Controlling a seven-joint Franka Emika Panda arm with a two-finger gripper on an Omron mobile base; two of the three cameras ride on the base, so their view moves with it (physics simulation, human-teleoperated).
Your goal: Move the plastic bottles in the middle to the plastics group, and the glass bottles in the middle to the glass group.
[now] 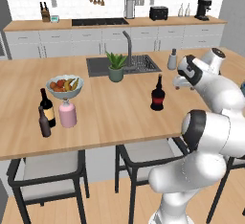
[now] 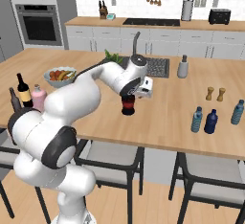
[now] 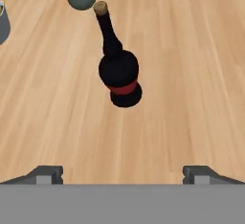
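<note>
The glass bottle (image 1: 157, 94) is squat and near-black with a red label. It stands upright mid-counter, in front of the sink. My gripper (image 3: 122, 173) is open, with its fingertips (image 3: 46, 173) wide apart and nothing between them. It hovers above the bottle (image 3: 119, 71) and a little to the near side, without touching it. My hand hides part of the bottle (image 2: 128, 106) in the right base view. The glass group is a tall wine bottle (image 1: 46, 106) and a slim brown bottle (image 1: 44, 122) at the counter's left. The plastics group of blue bottles (image 2: 211, 121) stands far right.
A pink bottle (image 1: 67, 114) stands beside the glass group, with a fruit bowl (image 1: 64, 86) behind it. A potted plant (image 1: 116, 67) and the sink (image 1: 139, 64) lie beyond the bottle. A grey shaker (image 1: 172, 59) and two brown shakers (image 2: 215, 94) stand to the right.
</note>
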